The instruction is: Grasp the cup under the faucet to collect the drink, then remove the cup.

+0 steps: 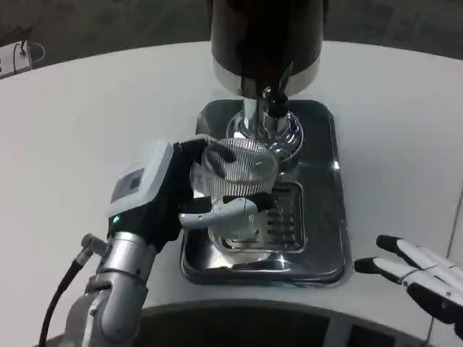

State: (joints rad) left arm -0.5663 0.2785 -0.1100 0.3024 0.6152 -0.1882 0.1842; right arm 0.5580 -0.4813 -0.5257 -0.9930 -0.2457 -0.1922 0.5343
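White table [87, 123], left robot hand [170, 195] clamped on ribbed cup [235, 181] over steel tray [325, 217], faucet [275, 101] just behind, right robot hand [423, 278] spread apart

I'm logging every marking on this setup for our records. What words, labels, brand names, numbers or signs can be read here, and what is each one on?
No legible text anywhere.
Left hand, gripping the ribbed cup: a grey panel on its white back, too blurred to read; a green light lower down, no text.
Dispenser and its faucet: no marking visible.
Steel drip tray: none.
Right hand: none.
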